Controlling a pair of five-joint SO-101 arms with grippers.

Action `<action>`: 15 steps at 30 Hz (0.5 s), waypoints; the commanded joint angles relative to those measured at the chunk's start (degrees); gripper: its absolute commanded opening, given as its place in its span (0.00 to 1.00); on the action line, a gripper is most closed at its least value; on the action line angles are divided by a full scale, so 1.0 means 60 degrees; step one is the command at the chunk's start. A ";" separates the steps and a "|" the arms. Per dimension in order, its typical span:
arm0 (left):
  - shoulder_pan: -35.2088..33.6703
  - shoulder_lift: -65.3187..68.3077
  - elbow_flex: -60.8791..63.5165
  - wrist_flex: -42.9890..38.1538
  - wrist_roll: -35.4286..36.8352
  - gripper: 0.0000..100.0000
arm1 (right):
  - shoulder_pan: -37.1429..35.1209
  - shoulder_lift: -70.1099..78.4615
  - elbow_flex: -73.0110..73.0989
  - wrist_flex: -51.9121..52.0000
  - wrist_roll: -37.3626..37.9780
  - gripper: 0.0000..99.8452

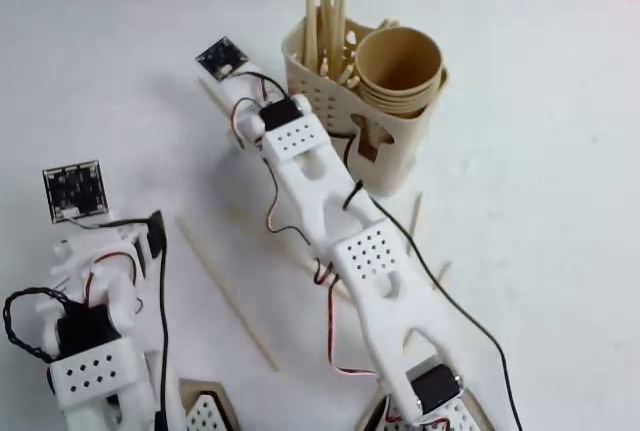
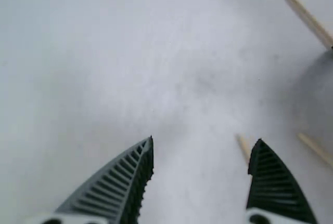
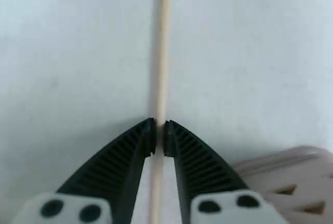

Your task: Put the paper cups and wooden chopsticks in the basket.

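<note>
Cream plastic basket (image 1: 410,146) standing on the white table (image 1: 560,251), seen from high up. Packed with a stack of paper cups (image 1: 400,63) and a bunch of wooden chopsticks (image 1: 325,21) poking straight up. Right arm (image 1: 350,241) stretched out just beside the basket, on the side away from the cups. One loose chopstick (image 1: 225,291) lying flat on the table, well apart from the basket, between the two arms. Left arm (image 1: 95,351) folded up far from the basket.

Next, from the left wrist: left claw (image 2: 204,146) spread wide open above bare table, pinching nothing, with chopstick ends (image 2: 315,148) lying near its tips.

Last, from the right wrist: right claw (image 3: 159,130) pressed together on a thin chopstick (image 3: 164,52), holding it tight, with a corner of the basket just beside.
</note>
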 commanded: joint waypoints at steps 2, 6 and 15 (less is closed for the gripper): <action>-0.0066 -0.0110 -0.0059 -0.0117 -0.0088 0.29 | 0.0007 -0.0037 -0.0952 0.1560 0.0059 0.02; -0.0066 -0.0110 -0.0059 -0.0132 -0.0088 0.29 | 0.0007 -0.0022 -0.1817 0.2952 0.0103 0.02; -0.0066 -0.0110 -0.0059 -0.0132 -0.0088 0.29 | 0.0066 0.0051 -0.1817 0.4872 0.1289 0.02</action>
